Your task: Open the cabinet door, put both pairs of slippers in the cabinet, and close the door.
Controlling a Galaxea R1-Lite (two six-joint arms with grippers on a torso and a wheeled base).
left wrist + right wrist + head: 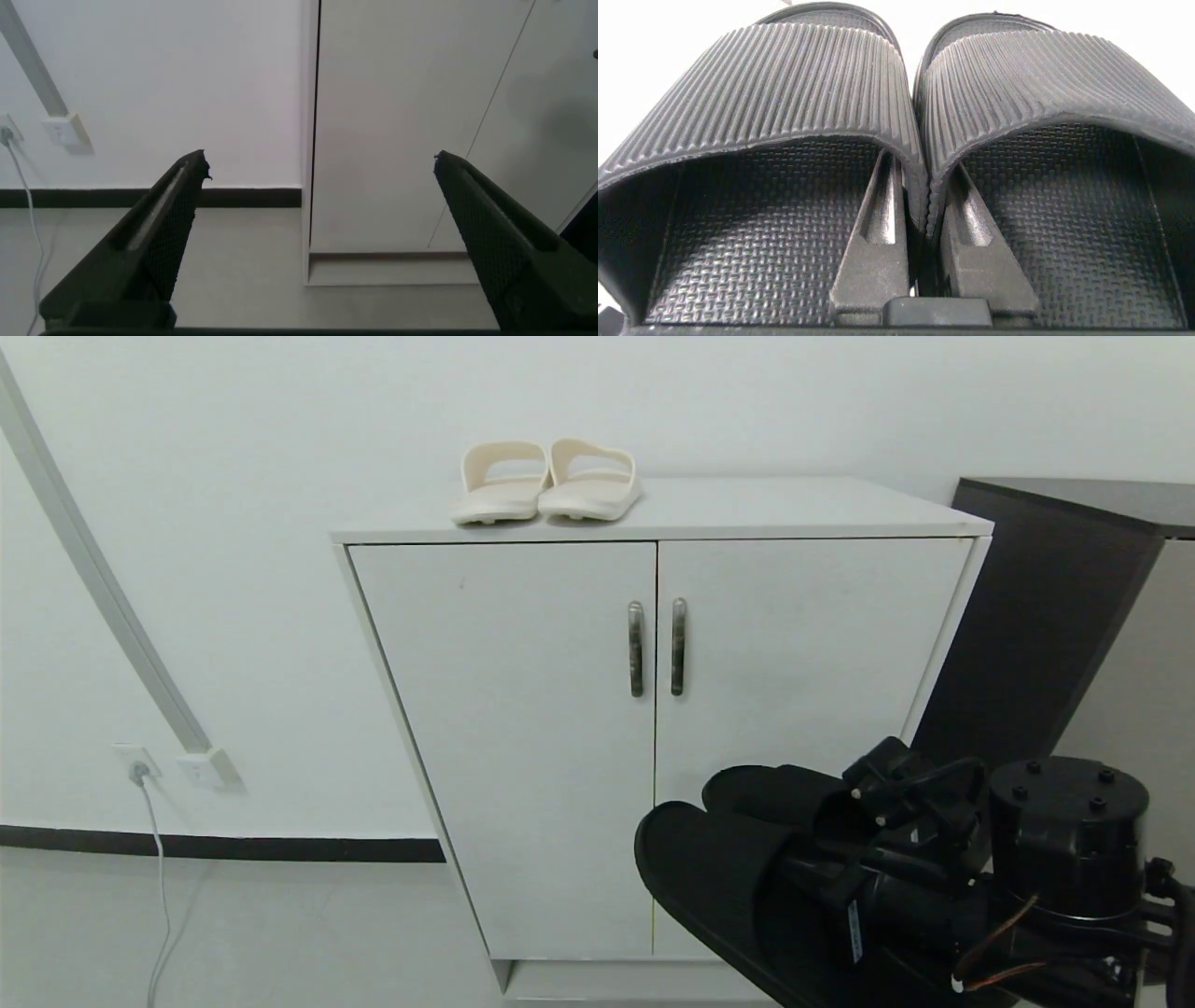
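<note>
A white two-door cabinet stands against the wall with both doors shut and two metal handles at the middle. A cream pair of slippers rests on its top, towards the left. My right gripper is shut on the black pair of slippers, pinching their two inner straps together, low in front of the right door. In the right wrist view the ribbed straps arch over the fingers. My left gripper is open, facing the cabinet's lower left corner and the floor.
A dark cabinet stands just right of the white one. Left of it are a wall socket with a grey cable, a slanted cable duct and a black skirting strip. Bare floor lies at lower left.
</note>
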